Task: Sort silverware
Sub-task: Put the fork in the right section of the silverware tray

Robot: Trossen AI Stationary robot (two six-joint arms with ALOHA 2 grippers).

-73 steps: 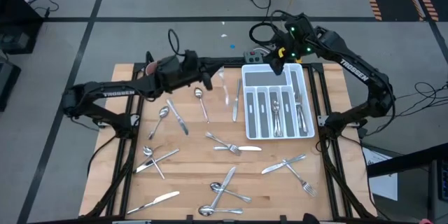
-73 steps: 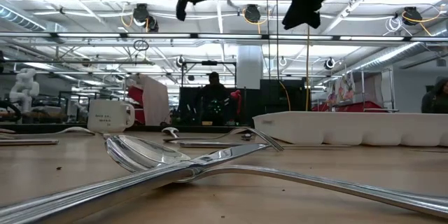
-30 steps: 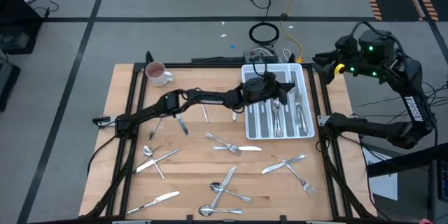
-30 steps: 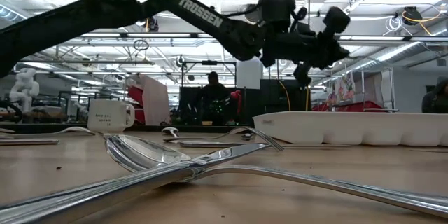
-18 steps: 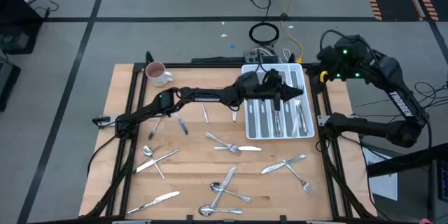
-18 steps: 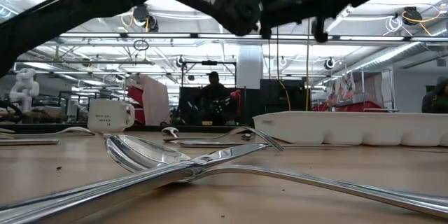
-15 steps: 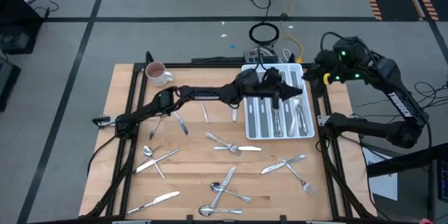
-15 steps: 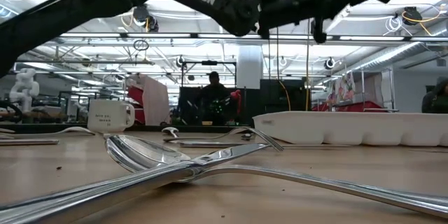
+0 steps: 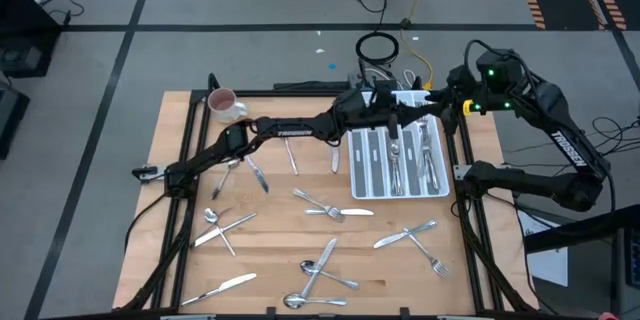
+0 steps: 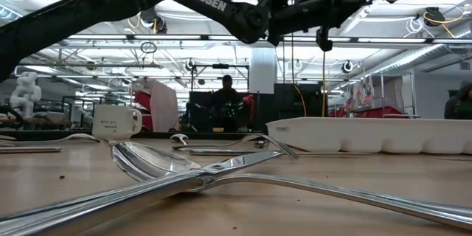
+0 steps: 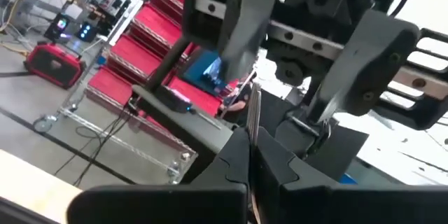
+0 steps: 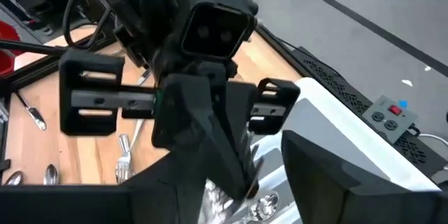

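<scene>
Now the left tool [image 9: 404, 120] grips a slim silver metal utensil [image 11: 255, 108] over the white plastic tray [image 9: 357, 188]; the right tool [image 9: 450, 105] gapes beside.

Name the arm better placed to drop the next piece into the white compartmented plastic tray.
Left. The left tool is shut on a slim shiny metal utensil above the tray's far end; the right tool hangs open and empty nearby.

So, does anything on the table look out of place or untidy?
Yes. Much silverware lies loose on the table, several pieces crossed over each other near the front edge, while the tray holds only some. The mug stands upright.
</scene>
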